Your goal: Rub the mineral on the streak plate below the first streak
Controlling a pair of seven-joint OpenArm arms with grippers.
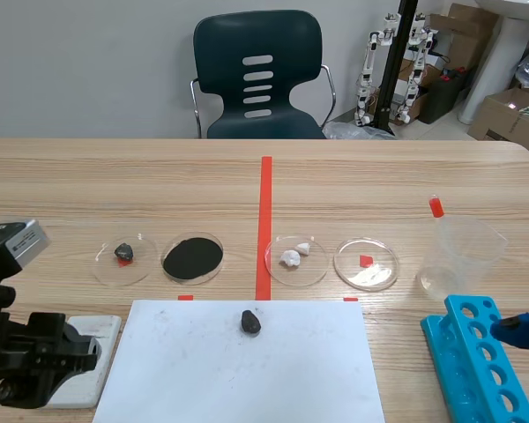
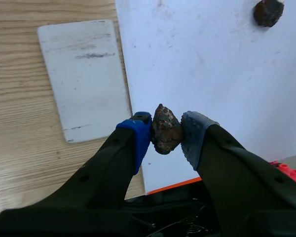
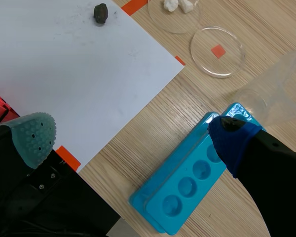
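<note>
- The left gripper [image 2: 166, 134] pinched a brown, lumpy mineral [image 2: 165, 126] between its pads.
- The mineral hung over the white paper [image 2: 212, 64] edge, beside the streak plate [image 2: 86, 89], which bore one grey streak [image 2: 93, 55].
- The right gripper [image 3: 133, 140] hung with its fingers spread apart above a blue rack [image 3: 187, 190].

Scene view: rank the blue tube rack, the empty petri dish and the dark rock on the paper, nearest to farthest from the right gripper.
1. Blue tube rack, right beside the right gripper.
2. Empty petri dish, right of the tape line.
3. Dark rock, on the white paper.
</note>
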